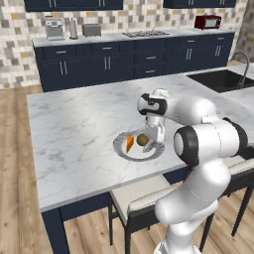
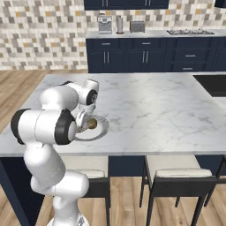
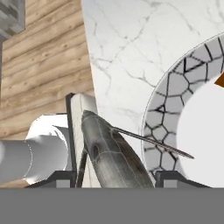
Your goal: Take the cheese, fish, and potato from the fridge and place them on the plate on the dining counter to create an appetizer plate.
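The plate [image 1: 119, 142] lies on the dining counter [image 1: 74, 129] near its front edge. On it rest the orange cheese [image 1: 130, 144] and the olive-brown potato [image 1: 142, 139]. My gripper [image 1: 157, 139] hangs low over the plate's right side, shut on the silver-grey fish. In the hand view the fish [image 3: 109, 157] runs lengthwise between my gripper [image 3: 116, 175] fingers, beside the plate's mosaic rim [image 3: 175, 105], and a corner of the cheese [image 3: 220, 80] peeks in at the right. From the right base view the gripper [image 2: 84, 123] sits by the potato [image 2: 92, 124] on the plate [image 2: 101, 129]. The fridge is out of view.
Stools [image 1: 144, 196] [image 2: 176, 172] stand tucked under the counter's front edge. A black sink [image 1: 223, 79] with a faucet is set in the counter's far right. Navy cabinets along the tiled wall carry a coffee machine, a toaster and a red microwave [image 1: 207, 22].
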{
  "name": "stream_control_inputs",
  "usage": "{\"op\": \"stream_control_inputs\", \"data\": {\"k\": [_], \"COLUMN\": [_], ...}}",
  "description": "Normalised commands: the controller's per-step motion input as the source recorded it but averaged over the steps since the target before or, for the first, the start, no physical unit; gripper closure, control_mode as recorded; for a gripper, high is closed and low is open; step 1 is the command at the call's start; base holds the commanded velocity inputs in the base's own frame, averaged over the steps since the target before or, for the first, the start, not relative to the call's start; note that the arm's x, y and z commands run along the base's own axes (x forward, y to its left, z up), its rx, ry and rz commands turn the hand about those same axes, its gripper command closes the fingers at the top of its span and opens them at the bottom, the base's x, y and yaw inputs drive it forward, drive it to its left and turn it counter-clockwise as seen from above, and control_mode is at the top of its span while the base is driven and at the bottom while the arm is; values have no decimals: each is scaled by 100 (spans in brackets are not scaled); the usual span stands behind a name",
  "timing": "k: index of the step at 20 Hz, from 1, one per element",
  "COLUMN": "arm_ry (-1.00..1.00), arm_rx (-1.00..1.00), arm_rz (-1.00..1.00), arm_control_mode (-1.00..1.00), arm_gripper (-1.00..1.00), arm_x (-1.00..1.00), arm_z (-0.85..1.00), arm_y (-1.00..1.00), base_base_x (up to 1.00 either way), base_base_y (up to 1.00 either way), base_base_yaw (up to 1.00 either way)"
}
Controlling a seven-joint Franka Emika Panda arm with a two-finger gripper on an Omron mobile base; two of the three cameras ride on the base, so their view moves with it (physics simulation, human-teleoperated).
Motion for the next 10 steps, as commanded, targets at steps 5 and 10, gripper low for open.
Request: {"op": "stream_control_inputs", "data": {"k": [5,10], "arm_ry": [-2,-7], "arm_rx": [0,-1], "arm_rz": [-6,-1], "arm_control_mode": [-100,-100], "arm_gripper": [100,100], "arm_x": [24,20], "arm_z": [-26,-33], "arm_y": [1,0], "base_base_x": [0,0], "base_base_y": [0,0], "base_base_yaw": [0,0]}}
